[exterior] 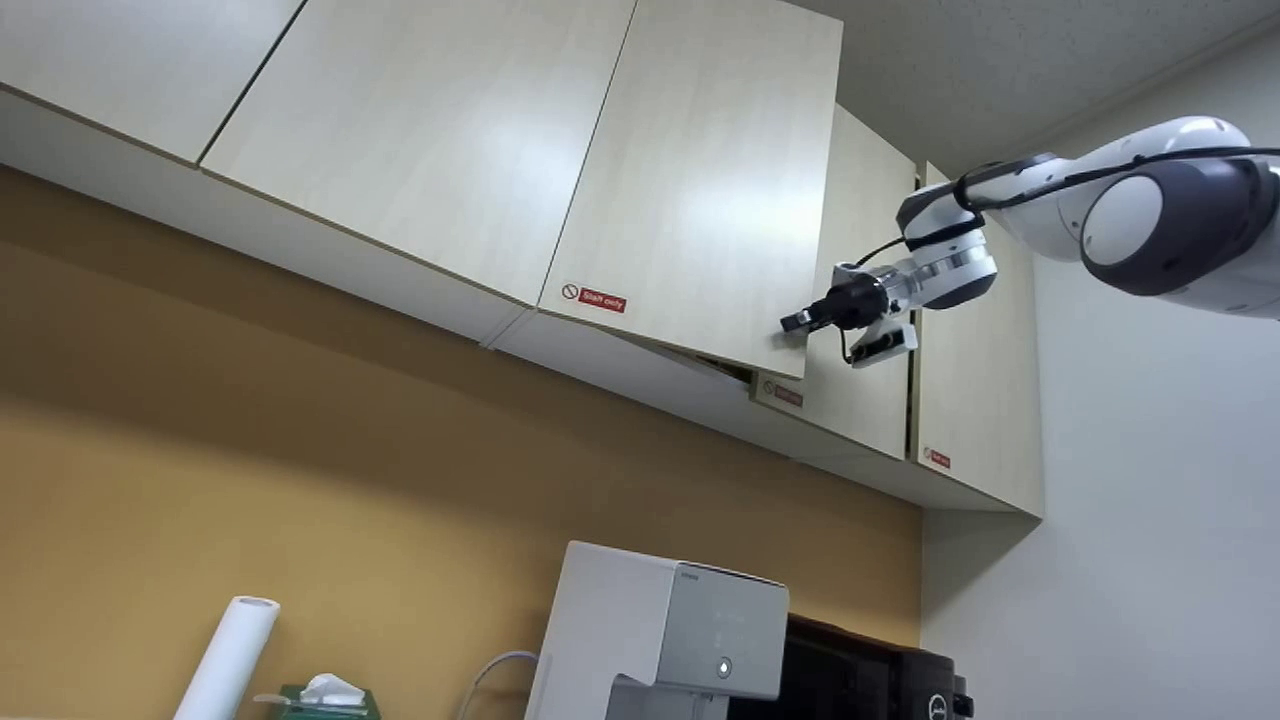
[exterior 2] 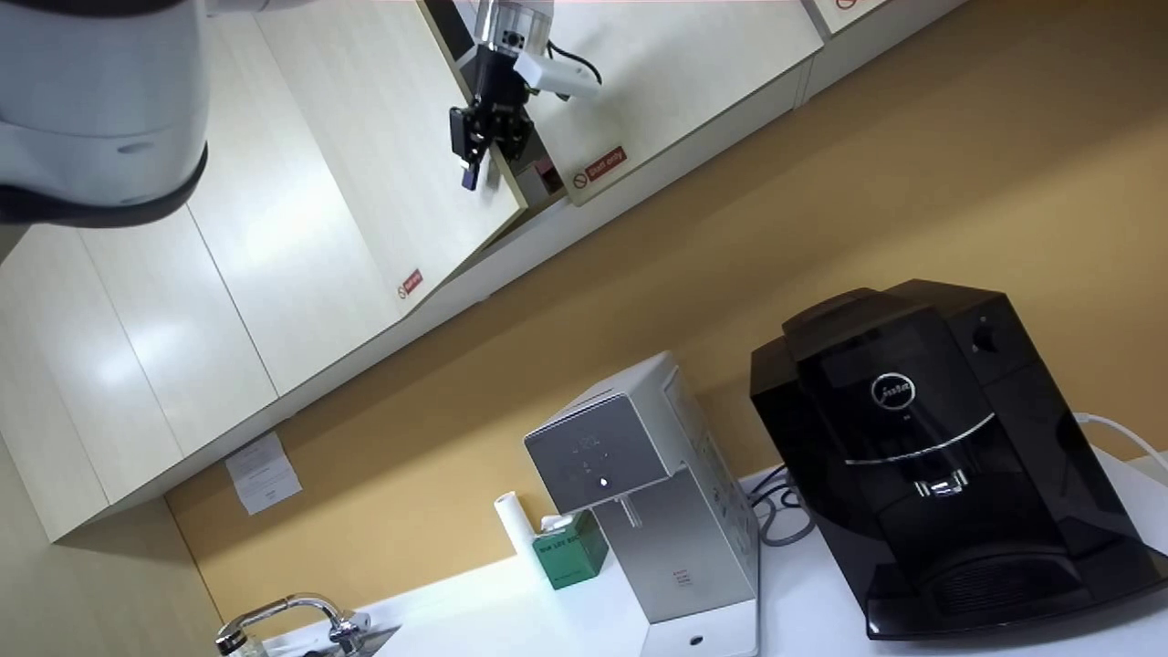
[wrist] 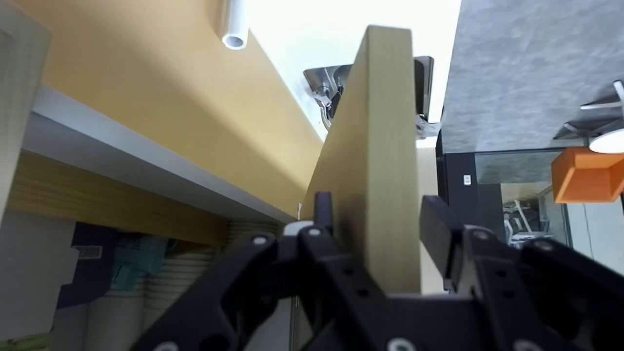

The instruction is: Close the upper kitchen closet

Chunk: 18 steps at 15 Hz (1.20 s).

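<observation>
The upper kitchen closet (exterior: 700,190) stands partly open, the free edge of its tall beige door (exterior 2: 365,137) between the jaws. They are spread, one to each side of that edge: in the wrist view a finger (wrist: 443,229) lies by the outer face, its partner by the inner one. Whether either touches the wood, I cannot tell. The gripper (wrist: 380,209) is low on the door, near its bottom free corner; the red-and-white sticker (exterior: 603,300) is at the opposite bottom corner, well apart from the jaws.

On the inner side of the jaws, the closet's inside shows a dark blue item (wrist: 92,258) with a label and pale ribbed stacks (wrist: 165,278), hard to make out. Near the jaws, across the gap, is a neighbouring beige door (exterior 2: 657,73).

Well below the jaws, on a white counter (exterior 2: 456,602), stand a water dispenser (exterior 2: 648,502), a black coffee machine (exterior 2: 922,474), a green tissue box (exterior 2: 570,552) and a white roll (exterior 2: 513,520). Beyond the jaws, on the outer side, are grey floor (wrist: 526,73) and an orange box-like thing (wrist: 585,178).
</observation>
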Available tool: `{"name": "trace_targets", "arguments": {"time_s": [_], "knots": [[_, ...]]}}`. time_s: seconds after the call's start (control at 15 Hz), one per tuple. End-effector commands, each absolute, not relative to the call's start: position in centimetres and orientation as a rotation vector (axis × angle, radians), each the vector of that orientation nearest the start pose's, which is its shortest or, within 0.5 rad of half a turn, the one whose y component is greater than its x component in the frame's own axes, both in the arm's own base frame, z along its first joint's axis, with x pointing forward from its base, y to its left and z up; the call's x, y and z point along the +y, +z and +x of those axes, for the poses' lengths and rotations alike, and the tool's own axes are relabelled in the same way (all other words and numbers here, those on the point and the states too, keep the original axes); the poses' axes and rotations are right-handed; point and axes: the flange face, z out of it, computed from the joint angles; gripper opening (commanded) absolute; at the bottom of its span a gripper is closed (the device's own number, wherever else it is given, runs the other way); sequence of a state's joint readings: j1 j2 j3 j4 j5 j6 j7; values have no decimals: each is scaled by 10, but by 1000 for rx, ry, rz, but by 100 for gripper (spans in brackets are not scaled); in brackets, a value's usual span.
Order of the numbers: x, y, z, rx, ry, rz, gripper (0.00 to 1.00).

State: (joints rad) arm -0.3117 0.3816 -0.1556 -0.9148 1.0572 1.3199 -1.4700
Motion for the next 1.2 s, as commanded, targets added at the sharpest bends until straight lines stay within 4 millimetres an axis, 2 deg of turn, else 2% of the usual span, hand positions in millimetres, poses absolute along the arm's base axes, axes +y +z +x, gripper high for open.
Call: {"name": "trace_targets", "arguments": {"time_s": [0.0, 0.13, 0.27, 0.6, 1.13], "knots": [[-144, 762, 597, -1429, -1078, -1943, 81], [-146, 773, 591, -1418, -1105, -1977, 95], [-150, 785, 583, -1400, -1140, -2025, 100], [-161, 812, 563, -1360, -1205, -2172, 100], [-162, 842, 530, -1258, -1162, -2481, 100]]}}
